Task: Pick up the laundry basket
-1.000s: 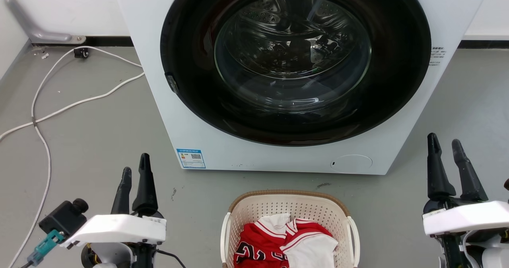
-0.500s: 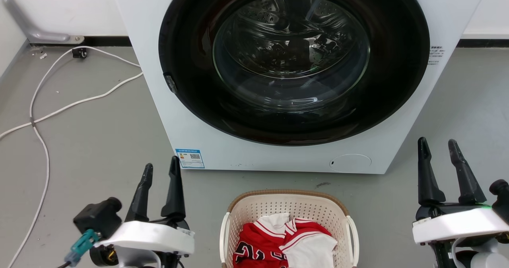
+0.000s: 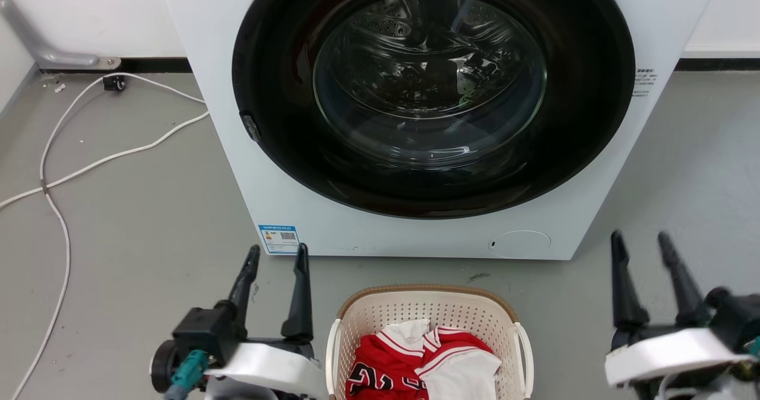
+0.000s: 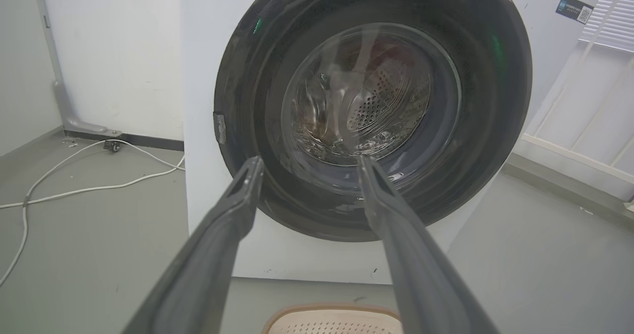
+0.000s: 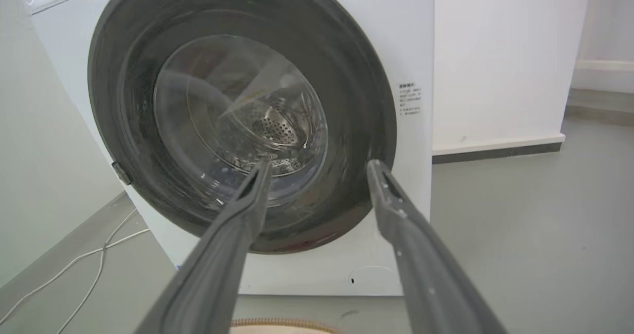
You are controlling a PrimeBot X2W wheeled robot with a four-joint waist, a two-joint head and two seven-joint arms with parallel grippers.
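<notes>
Laundry basket (image 3: 386,312) stands on the floor (image 3: 148,210) between the tools: just right of the left tool (image 3: 279,248), well left of the right tool (image 3: 639,235). Both tools are empty, fingers spread wide. Head view shows a red-and-white jersey (image 3: 392,364) inside the basket. Left wrist view shows the basket's brown rim (image 4: 332,310) below the fingers.

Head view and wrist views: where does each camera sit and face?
Head view: on the head, looking forward and down at the washing machine and laundry basket; left jaws and right jaws, open, at the bottom.
Left wrist view: left wrist, facing the door along the left jaws.
Right wrist view: right wrist, facing the door along the right jaws.
Shared: door and basket rim in all.
</notes>
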